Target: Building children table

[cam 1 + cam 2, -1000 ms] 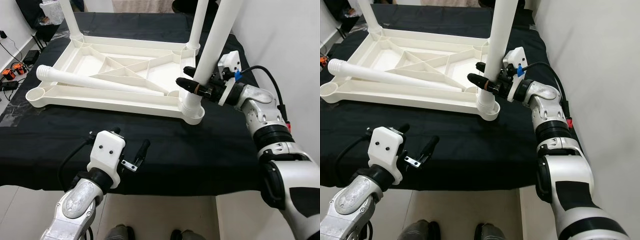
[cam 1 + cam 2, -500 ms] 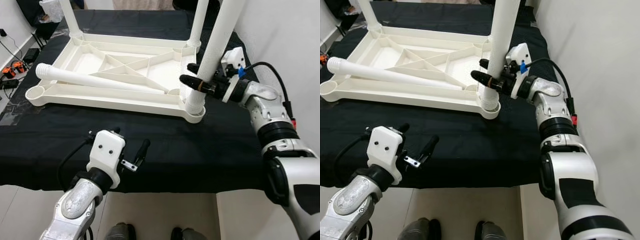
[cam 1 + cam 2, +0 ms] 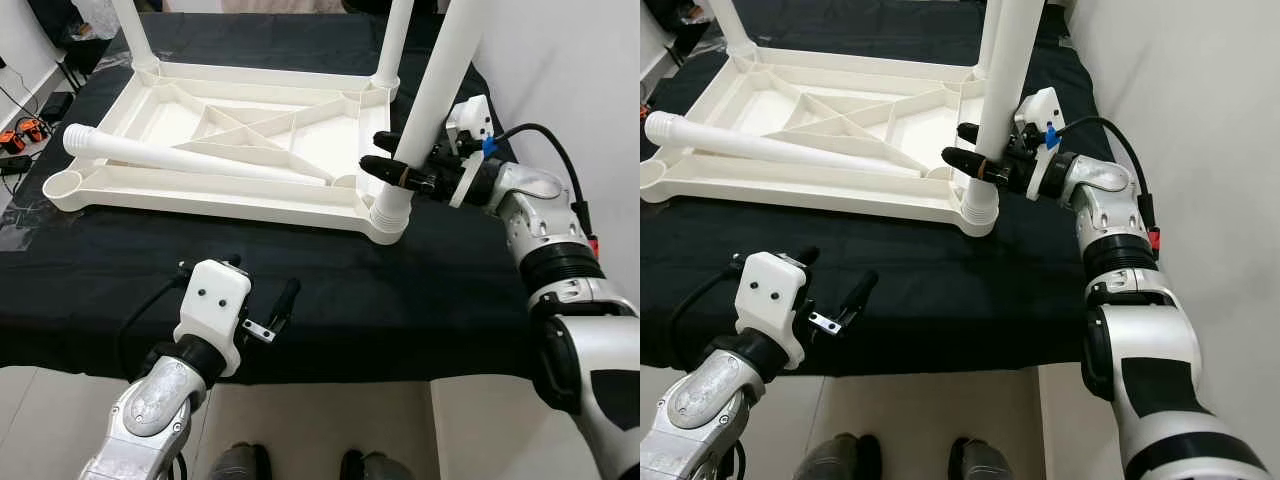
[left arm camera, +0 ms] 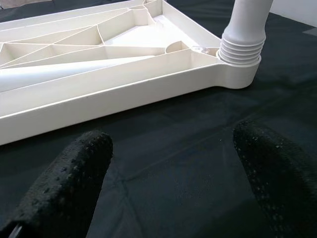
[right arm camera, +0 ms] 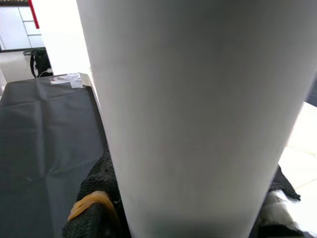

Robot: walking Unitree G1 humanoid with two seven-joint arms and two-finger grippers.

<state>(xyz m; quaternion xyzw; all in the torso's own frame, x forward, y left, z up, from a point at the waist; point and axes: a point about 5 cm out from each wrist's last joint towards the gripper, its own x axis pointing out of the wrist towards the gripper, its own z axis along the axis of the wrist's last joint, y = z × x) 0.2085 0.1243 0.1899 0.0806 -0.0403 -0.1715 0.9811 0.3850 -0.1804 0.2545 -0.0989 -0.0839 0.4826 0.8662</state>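
Note:
A white plastic table top lies upside down on a black cloth. Its near right leg stands upright in the corner socket, and my right gripper is shut around that leg just above its ribbed base. In the right wrist view the leg sits between the black fingers. Two more legs stand at the far corners. A loose leg lies across the top's ribs. The near left socket holds nothing. My left gripper hovers open over the cloth near the front edge, its fingers wide apart.
The black cloth covers the whole work surface, with bare room in front of the table top. A white wall runs close along the right. Cables and orange items lie on the floor at the left.
The camera has shifted a little, so the whole scene sits differently in view. My right gripper stays shut on the upright leg. The left gripper has not moved.

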